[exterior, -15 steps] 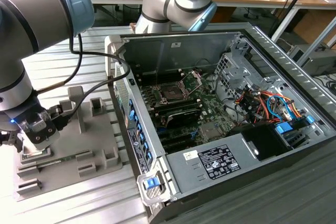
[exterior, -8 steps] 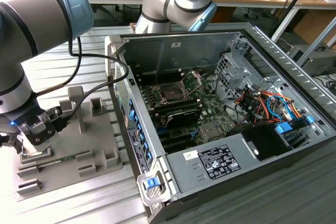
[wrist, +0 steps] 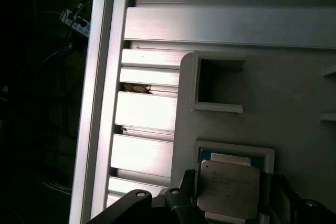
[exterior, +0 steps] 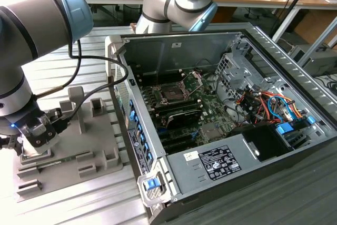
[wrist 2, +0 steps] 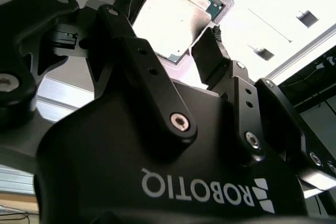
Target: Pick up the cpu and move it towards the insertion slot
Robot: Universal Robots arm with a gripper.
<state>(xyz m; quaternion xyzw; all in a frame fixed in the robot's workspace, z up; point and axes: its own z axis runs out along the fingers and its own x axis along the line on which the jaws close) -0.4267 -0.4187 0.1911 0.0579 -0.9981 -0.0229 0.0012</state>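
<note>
Looking at the containers first: the cpu (wrist: 229,190) sits flat in a shallow square pocket (wrist: 234,145) of the grey plate (exterior: 100,140), silver top up, with a strip of green showing at one edge inside the rim. The gripper (wrist 2: 169,17) is down over it, fingers (wrist 2: 210,45) apart, one on each side of the cpu and spread about as wide as the pocket rim. As far as I can see it's not clamped on anything. Just beside that pocket, in the first wrist view, there's another square pocket (wrist: 218,85) with raised walls.

The plate lies at the exterior view's left on the slatted table (exterior: 79,204), and the open case (exterior: 295,56) lies just to its right. Inside the case is a green board (exterior: 213,104). The slot (exterior: 171,93) is on the board's far-left part, a dark square in a metal frame, with its load plate (exterior: 194,79) tilted up beside it.

So the cpu is well apart from the slot, and the case's left wall (exterior: 129,122) stands between them. Also in the case: a grey labelled box (exterior: 221,162) on the near side and a bundle of coloured wires (exterior: 271,104) at the right. A black cable (exterior: 79,72) hangs off the arm (exterior: 31,30) close to that wall
</note>
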